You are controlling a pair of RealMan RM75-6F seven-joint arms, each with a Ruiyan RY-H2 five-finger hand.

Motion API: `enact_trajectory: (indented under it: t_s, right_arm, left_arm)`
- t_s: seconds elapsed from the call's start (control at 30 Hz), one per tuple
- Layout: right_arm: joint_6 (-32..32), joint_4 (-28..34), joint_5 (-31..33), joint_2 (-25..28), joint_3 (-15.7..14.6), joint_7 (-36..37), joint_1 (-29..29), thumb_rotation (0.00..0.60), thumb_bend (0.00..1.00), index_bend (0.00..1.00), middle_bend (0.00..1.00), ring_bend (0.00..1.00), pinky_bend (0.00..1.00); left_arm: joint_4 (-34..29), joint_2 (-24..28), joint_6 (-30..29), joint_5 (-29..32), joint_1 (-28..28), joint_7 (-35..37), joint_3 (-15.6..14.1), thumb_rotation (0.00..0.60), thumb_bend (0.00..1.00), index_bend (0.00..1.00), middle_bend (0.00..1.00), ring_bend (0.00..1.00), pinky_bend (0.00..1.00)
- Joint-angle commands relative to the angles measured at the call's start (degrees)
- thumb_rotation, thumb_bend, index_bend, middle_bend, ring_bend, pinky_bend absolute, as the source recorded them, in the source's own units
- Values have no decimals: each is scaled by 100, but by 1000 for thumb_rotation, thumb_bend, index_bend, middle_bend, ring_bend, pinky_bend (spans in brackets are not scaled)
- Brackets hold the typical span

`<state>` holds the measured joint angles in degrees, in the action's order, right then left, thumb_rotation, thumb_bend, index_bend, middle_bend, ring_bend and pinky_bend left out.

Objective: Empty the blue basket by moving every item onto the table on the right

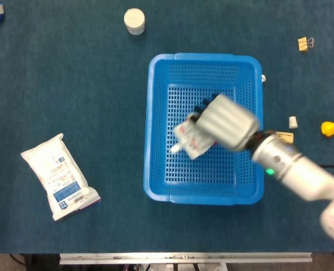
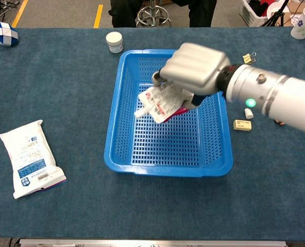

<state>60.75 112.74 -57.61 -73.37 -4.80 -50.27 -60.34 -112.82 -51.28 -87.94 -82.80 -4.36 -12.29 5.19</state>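
Note:
The blue basket (image 1: 158, 113) (image 2: 119, 128) stands in the middle of the table, and its mesh floor shows nothing else in it. My right hand (image 1: 228, 122) (image 2: 193, 68) hangs above the basket's middle, raised off the floor, gripping a white and red spouted pouch (image 1: 190, 138) (image 2: 160, 103). The pouch dangles below and left of the hand, its spout pointing left. The head view is blurred around the hand. My left hand shows in neither view.
A white snack bag (image 1: 58, 176) (image 2: 29, 157) lies at the left. A white jar (image 1: 134, 21) (image 2: 114, 41) stands behind the basket. Right of the basket lie an eraser (image 1: 284, 136) (image 2: 242, 125), a small white cap (image 1: 293, 121), a yellow object (image 1: 328, 129) and a binder clip (image 1: 306, 43).

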Motion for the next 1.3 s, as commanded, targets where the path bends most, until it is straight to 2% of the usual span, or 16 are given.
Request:
enact_trajectory:
  t_s: [0.03, 0.2, 0.37, 0.53, 0.9, 1.0, 1.03, 1.17, 1.23, 1.3]
  right_arm:
    - [371, 316, -471, 1002, 4, 570, 413, 600, 423, 409, 589, 491, 516]
    - [508, 153, -791, 1965, -156, 1428, 951, 600, 421, 409, 588, 491, 516]
    - [368, -332, -902, 2376, -313, 2039, 1388, 600, 421, 409, 586, 491, 516]
    - [114, -970, -869, 2261, -329, 2513, 1715, 600, 421, 409, 579, 489, 516]
    - [-220, -2137, -690, 1315, -118, 2372, 2086, 600, 420, 398, 530, 442, 518]
    - [-353, -2324, -554, 1108, -29, 2291, 2092, 600, 417, 348, 497, 406, 504]
    - [-403, -2385, -451, 1029, 14, 2210, 2088, 600, 414, 305, 468, 373, 470]
    - [-380, -2284, -84, 887, 144, 1763, 2079, 600, 401, 41, 264, 151, 267]
    - [-315, -2099, 61, 902, 223, 1653, 2097, 600, 388, 0, 199, 104, 231]
    - [-254, -1908, 101, 991, 270, 1593, 2118, 600, 381, 0, 172, 90, 218]
  left_arm:
    - [2, -1, 8, 2, -10, -15, 2, 600, 299, 390, 271, 249, 111]
    - [-22, -25, 102, 50, -88, -86, 32, 600, 298, 390, 271, 249, 111]
    - [-54, -40, 199, -6, -154, -111, 11, 600, 299, 390, 271, 249, 111]
    - [-13, -98, 350, 11, -259, -98, 24, 600, 299, 390, 271, 249, 111]
    - [-73, -44, 418, -36, -292, -131, -41, 600, 298, 390, 271, 248, 111]
    - [-80, -37, 421, -30, -293, -134, -49, 600, 299, 390, 271, 248, 111]
    - [-83, -36, 426, -34, -295, -133, -55, 600, 299, 390, 271, 248, 111]
    - [-101, -35, 467, -16, -309, -157, -75, 600, 299, 390, 271, 248, 111]
    - [-105, -30, 500, 8, -316, -166, -88, 600, 300, 390, 271, 248, 111]
    - [-93, -28, 509, 8, -318, -162, -98, 600, 299, 390, 271, 248, 111]
